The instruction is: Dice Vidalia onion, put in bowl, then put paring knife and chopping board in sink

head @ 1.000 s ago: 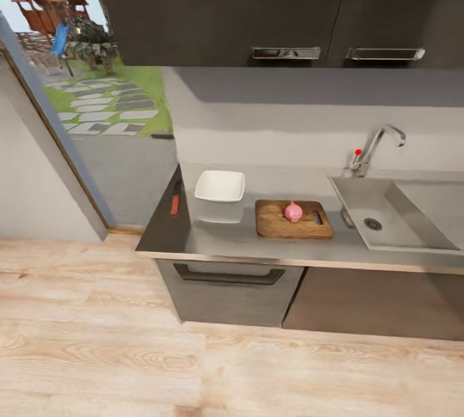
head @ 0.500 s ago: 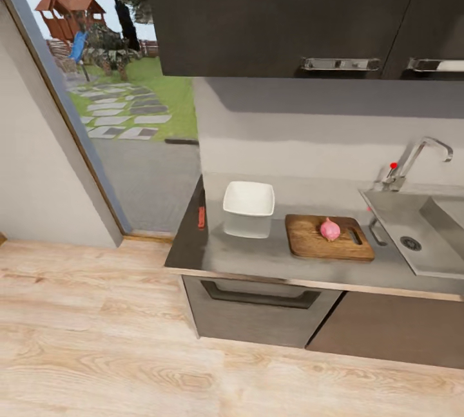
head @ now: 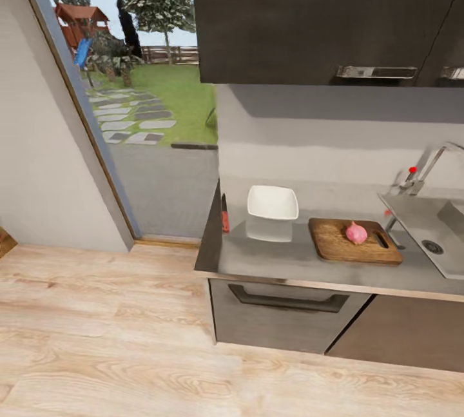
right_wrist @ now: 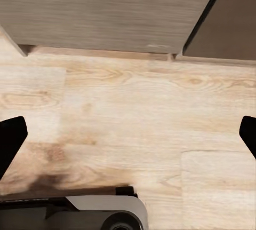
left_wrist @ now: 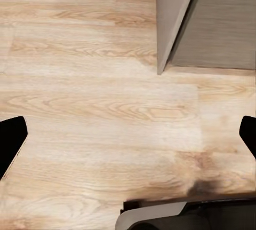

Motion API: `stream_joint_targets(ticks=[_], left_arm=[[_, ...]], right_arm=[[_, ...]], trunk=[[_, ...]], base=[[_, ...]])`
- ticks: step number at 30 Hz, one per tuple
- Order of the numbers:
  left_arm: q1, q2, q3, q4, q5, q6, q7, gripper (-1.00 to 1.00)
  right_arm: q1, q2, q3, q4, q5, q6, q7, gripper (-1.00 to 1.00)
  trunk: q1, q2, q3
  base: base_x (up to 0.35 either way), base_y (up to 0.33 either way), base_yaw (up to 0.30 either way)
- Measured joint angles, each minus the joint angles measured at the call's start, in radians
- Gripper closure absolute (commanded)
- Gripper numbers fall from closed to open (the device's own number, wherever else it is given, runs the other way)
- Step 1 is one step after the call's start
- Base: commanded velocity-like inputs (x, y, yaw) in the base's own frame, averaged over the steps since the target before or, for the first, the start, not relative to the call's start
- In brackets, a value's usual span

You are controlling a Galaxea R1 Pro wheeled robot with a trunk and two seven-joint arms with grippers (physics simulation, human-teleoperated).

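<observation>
As my head camera shows, Vidalia onion (head: 356,232) sits on chopping board (head: 354,242), desk (head: 283,259); bowl (head: 273,202) beside; paring knife (head: 224,214) at desk's left edge; sink (head: 419,217) right. Left pincer (left_wrist: 128,139) and right pincer (right_wrist: 128,139) both spread, over wood floor (left_wrist: 96,128).

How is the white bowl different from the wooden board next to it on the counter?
The bowl is white and squarish with raised, flared sides; the chopping board is dark brown, flat and rectangular with a slot handle. The bowl looks empty, while the chopping board carries the pinkish Vidalia onion. The bowl sits nearer the paring knife, the chopping board nearer the sink. Both rest on the countertop.
</observation>
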Motion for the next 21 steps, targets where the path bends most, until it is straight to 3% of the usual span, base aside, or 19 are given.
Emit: stream_joint_targets(ticks=[13, 17, 18, 21], left_arm=[[0.000, 0.000, 0.000, 0.002, 0.000, 0.000, 0.000, -1.00], [0.000, -0.001, 0.000, 0.009, 0.000, 0.000, 0.000, -1.00], [0.000, -0.001, 0.000, 0.010, 0.000, 0.000, 0.000, -1.00], [0.000, -0.004, 0.000, 0.014, 0.000, 0.001, -0.001, -1.00]], right_arm=[[0.000, 0.000, 0.000, 0.000, 0.000, 0.000, 0.000, -1.00], [0.000, 0.000, 0.000, -0.006, 0.001, 0.000, 0.001, -1.00], [0.000, 0.000, 0.000, -0.018, 0.002, -0.004, 0.002, -1.00], [0.000, -0.002, 0.002, -0.200, 0.010, 0.016, -0.022, -1.00]], trunk=[[0.000, 0.000, 0.020], [0.000, 0.000, 0.025], [0.000, 0.000, 0.026], [0.000, 0.000, 0.026]], base=[[0.000, 0.295, 0.000], [0.000, 0.103, 0.000], [0.000, 0.014, 0.000], [0.000, 0.007, 0.000]])
